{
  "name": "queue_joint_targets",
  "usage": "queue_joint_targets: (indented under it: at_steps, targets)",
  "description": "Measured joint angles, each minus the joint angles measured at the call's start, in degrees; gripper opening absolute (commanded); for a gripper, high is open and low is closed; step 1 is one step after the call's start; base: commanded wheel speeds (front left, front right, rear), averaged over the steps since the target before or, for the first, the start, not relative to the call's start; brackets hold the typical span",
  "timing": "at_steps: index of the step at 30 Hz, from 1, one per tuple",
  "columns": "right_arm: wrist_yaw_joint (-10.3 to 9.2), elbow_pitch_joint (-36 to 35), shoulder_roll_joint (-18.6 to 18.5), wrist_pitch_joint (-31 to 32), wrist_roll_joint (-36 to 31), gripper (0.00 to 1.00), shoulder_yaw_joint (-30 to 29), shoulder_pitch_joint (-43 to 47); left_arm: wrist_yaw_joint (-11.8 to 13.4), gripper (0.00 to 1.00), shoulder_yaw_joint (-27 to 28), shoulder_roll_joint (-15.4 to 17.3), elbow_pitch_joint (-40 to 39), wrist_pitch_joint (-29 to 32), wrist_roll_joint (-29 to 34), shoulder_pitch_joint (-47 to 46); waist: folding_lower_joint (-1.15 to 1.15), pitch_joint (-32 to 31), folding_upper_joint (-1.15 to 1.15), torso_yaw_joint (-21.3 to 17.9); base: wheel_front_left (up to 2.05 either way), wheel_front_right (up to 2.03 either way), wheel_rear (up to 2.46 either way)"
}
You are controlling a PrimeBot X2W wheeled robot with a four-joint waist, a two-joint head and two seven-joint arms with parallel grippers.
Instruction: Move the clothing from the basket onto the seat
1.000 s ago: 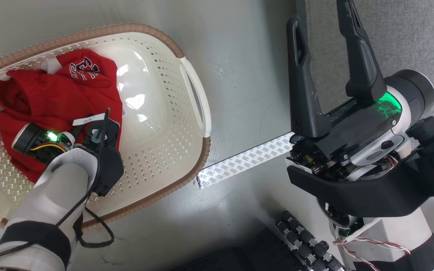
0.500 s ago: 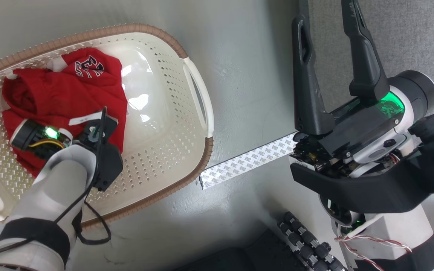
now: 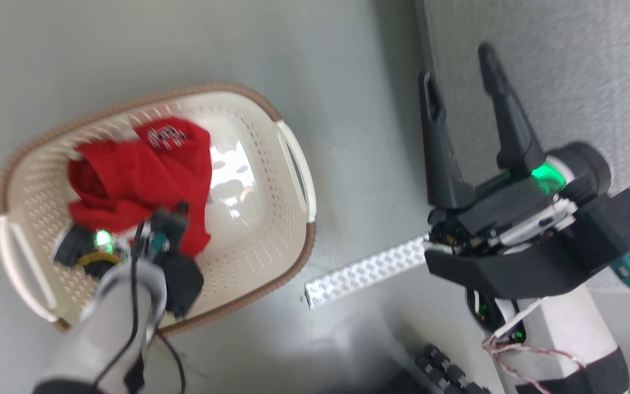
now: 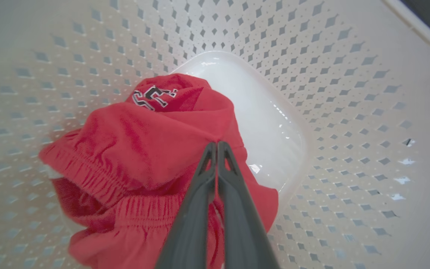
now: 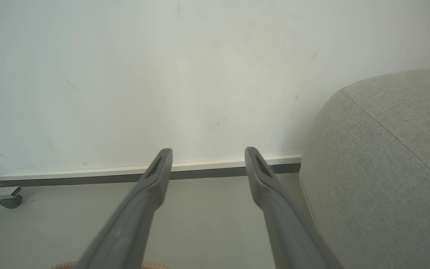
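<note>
here, at the middle of the left wrist view, we see the left gripper (image 4: 217,144) closed, its two fingers pinching a fold of the clothing (image 4: 144,142), a red bundle lying in the basket (image 4: 349,112) at the left of the head view. at the right of that view the right gripper (image 3: 457,63) stands spread wide and bare, by the edge of the seat (image 3: 566,82) in the upper right, with grey floor (image 3: 337,82) between basket and seat.
</note>
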Motion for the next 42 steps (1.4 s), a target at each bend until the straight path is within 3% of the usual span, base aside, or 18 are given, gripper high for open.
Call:
queue_joint_targets:
  at_steps: [11, 22, 32, 42]
  targets:
    - [0.0, 4.5, -1.34, -0.01, 0.47, 1.0, -0.81, 8.36, 1.51, 0.0, 2.88, 0.89, -13.76, 0.01, -5.54, 16.52, -0.01, -14.22, 0.0, 2.16, 0.0, 0.0, 0.0]
    - [0.0, 9.45, -3.9, 0.0, 1.68, 1.0, -0.58, 15.04, 3.47, 0.0, 6.27, 1.76, -28.98, 0.0, -6.91, 26.62, -0.02, -28.4, -0.01, 3.98, 0.0, 0.0, 0.0]
    - [0.0, 13.46, -4.9, 0.0, 3.09, 1.0, 1.92, 19.81, 4.07, 0.0, 8.81, 3.9, -44.19, 0.0, -6.27, 31.58, -0.01, -39.69, -0.01, 4.74, 0.0, 0.0, 0.0]
    - [0.0, 14.58, -5.49, 0.0, 3.36, 1.0, 5.33, 20.95, 3.68, 0.0, 8.33, 5.2, -52.69, 0.0, -4.33, 30.91, -0.01, -47.69, -0.01, 3.43, 0.0, 0.0, 0.0]
